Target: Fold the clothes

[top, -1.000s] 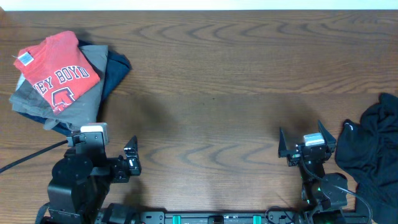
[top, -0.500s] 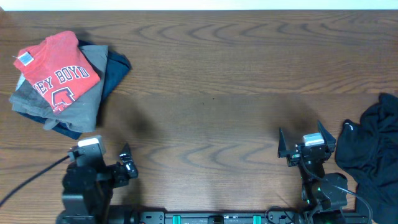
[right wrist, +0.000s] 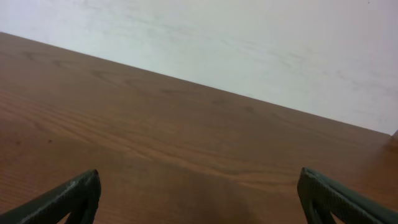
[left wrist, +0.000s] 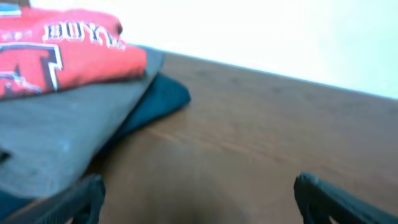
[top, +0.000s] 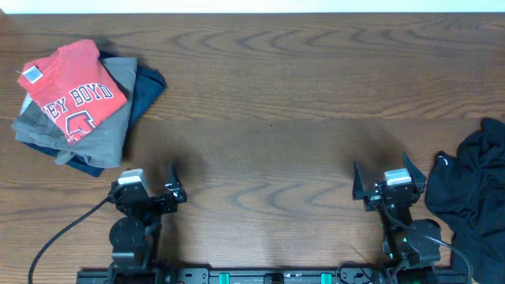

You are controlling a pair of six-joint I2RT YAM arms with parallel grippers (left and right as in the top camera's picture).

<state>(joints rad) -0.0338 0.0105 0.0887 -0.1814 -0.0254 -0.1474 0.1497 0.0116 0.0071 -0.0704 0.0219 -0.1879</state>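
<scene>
Both hands are released and hold nothing. The left hand shows its fingers spread wide in its wrist view, and so does the right hand. Each is held well above the near edge of the desk.

Ahead and to the left of the left hand is a stack, clear of the fingers. It has a red shirt on top, a grey piece under it and a navy piece at the bottom. These look folded already. Just to the right of the right hand lies a black heap, crumpled and partly off the overhead frame. It does not show in that hand's own camera. It looks like the work that remains.

The step is probably to fetch that heap, and the right hand is best placed for it.
- Turn the right hand toward the heap before closing, since nothing of it lies between the fingers now.
- Pinch a single outer edge, a hem or a shoulder, not a bunch of layers, or the cloth will come up knotted.
- Drag it to the bare wood between the two hands, where both can reach it.
- Spread it flat before any fold, with each hand on one corner, pulling evenly so it lies square.
- Keep the left hand clear of the stack so the folded pieces are not disturbed.

What kind of garment the heap is cannot be told.
</scene>
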